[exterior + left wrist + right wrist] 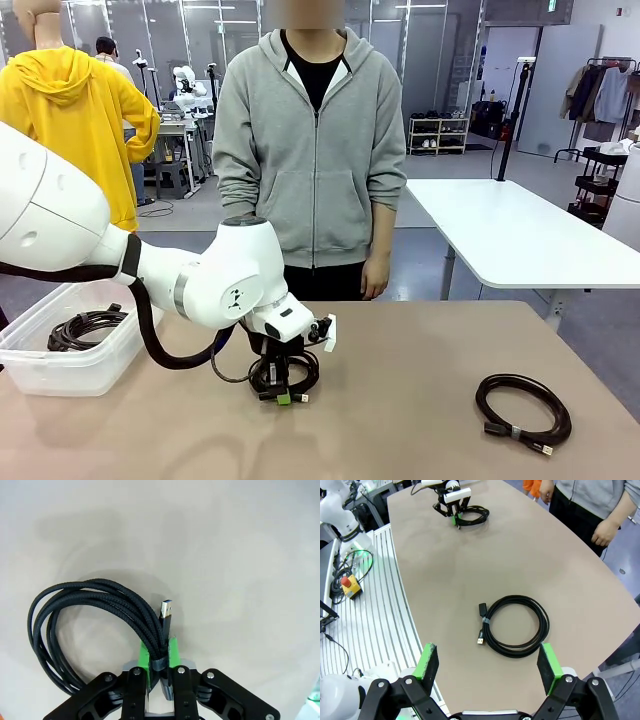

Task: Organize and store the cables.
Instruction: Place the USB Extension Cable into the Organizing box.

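Observation:
A coiled black cable (305, 372) lies on the tan table near the middle. My left gripper (284, 394) points down onto it. In the left wrist view the left gripper (159, 652) is shut on this cable (75, 597) at its small tie, green pads (144, 655) pressing both sides, with a USB plug (166, 610) sticking up just beyond. A second coiled cable (522, 412) rests at the table's right. My right gripper (489, 666) hangs open raised off to the side of that cable (516, 626), apart from it. Another cable (85, 326) lies inside the bin.
A clear plastic bin (30, 372) stands at the table's left edge. A person in a grey hoodie (310, 150) stands at the far side, hands (604, 531) hanging off the table. A second white table (520, 235) stands behind on the right.

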You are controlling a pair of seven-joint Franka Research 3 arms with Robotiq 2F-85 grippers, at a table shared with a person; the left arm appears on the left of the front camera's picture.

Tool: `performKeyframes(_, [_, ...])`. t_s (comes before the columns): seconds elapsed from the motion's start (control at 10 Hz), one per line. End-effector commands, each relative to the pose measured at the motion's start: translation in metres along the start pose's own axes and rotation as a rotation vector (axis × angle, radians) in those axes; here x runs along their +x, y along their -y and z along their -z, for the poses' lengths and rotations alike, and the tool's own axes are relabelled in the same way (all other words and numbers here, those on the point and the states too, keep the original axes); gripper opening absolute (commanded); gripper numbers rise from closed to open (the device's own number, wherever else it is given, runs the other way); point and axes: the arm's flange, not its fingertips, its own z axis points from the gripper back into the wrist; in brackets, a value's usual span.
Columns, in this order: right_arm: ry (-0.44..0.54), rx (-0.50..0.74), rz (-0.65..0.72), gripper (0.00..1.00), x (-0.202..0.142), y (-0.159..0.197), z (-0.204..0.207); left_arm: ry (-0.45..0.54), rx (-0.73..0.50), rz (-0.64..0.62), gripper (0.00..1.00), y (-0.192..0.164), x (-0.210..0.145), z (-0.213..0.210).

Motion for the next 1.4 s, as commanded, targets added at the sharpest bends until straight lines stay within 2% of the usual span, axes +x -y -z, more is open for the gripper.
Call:
performKeyframes(0.0, [0.01,0.004,-0.013,1.0,0.0,0.001,0.0,-0.025,0.026,-0.04,0.0,0.0,0.001,-0.039])
performKeyframes(0.1, [0.01,0.004,-0.013,1.0,0.0,0.001,0.0,-0.032,0.031,-0.046,0.0,0.001,0.002,-0.058])
performKeyframes(0.2, [0.01,0.004,-0.013,1.0,0.0,0.001,0.0,-0.021,0.042,-0.024,0.12,0.004,0.002,-0.079])
performKeyframes(0.4, [0.01,0.004,-0.013,1.0,0.0,0.001,0.0,0.019,0.075,-0.008,0.12,0.01,0.002,-0.114])
performKeyframes(0.6, [0.01,0.004,-0.013,1.0,0.0,0.001,0.0,0.029,0.039,0.03,0.12,0.014,0.008,-0.117])
performKeyframes(0.7, [0.01,0.004,-0.013,1.0,0.0,0.001,0.0,0.01,0.099,-0.017,0.12,0.009,0.007,-0.119])
performKeyframes(1.1, [0.01,0.004,-0.013,1.0,0.0,0.001,0.0,0.01,0.099,-0.017,0.12,0.009,0.007,-0.119])
performKeyframes(1.2, [0.01,0.004,-0.013,1.0,0.0,0.001,0.0,0.013,0.085,-0.012,0.16,0.009,0.006,-0.119])
performKeyframes(1.3, [0.01,0.004,-0.013,1.0,0.0,0.001,0.0,-0.012,0.087,0.04,0.16,0.003,-0.001,-0.129])
